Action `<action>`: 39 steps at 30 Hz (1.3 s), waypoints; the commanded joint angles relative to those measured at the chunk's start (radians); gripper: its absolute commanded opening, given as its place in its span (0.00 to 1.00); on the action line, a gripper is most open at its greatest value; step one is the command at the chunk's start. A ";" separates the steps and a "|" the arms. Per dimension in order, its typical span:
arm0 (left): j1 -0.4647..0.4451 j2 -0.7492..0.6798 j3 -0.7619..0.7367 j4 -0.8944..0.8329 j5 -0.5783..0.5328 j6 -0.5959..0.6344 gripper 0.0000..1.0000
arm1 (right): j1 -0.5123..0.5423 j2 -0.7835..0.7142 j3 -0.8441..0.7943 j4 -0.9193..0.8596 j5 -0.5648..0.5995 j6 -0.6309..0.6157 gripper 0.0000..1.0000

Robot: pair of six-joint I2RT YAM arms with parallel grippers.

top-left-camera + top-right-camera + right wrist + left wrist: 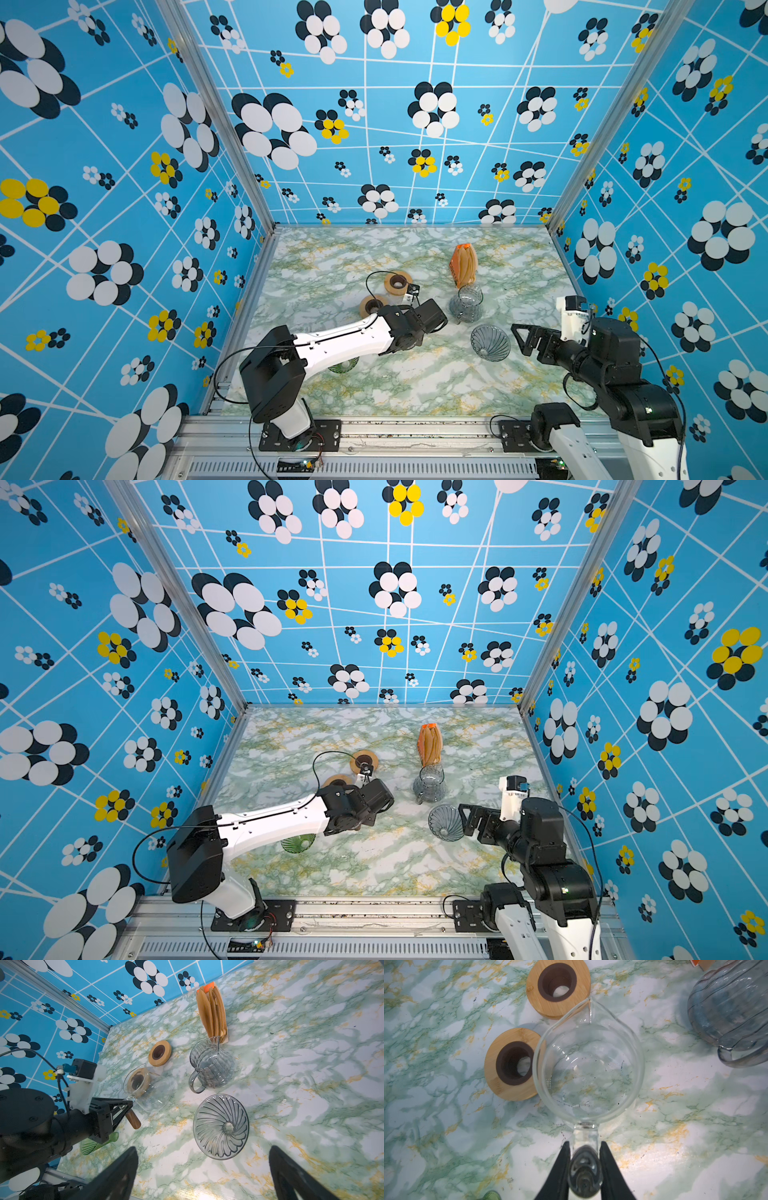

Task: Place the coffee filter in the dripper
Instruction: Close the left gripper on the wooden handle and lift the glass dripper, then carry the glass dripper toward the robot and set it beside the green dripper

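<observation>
On the marbled table (374, 386), positions are given from the grey ribbed dripper (221, 1126), which rests tilted on its side rather than on its base, with nothing inside it.

The right gripper (518, 340) is high above the table, to the right and on the robot's side of the dripper. Its jaws are spread wide and empty and face the rim, apparently ready to right or steady the dripper.

The left gripper (584, 1145), well to the dripper's left, is clenched on the handle of the clear glass carafe (588, 1068). The handle is the one part narrow enough to pinch.

The grey pitcher (212, 1068) stands upright just beyond the dripper.

The coffee filters (212, 1012) are brown papers stacked on edge in an orange holder. They sit beyond the pitcher, apart from the dripper, and none has been drawn.

The two wooden rings (533, 995) (492, 1076) lie flat to the dripper's left, beyond the carafe.

The green dripper (93, 1144) lies on its side under the left arm.
</observation>
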 commanded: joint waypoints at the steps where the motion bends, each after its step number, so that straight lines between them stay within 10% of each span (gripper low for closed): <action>1: -0.022 -0.062 -0.036 -0.016 -0.055 -0.079 0.18 | 0.009 0.012 0.013 0.042 -0.090 0.015 0.99; 39: -0.163 -0.278 -0.263 -0.175 -0.087 -0.388 0.20 | 0.009 0.017 0.035 -0.013 -0.117 -0.017 0.99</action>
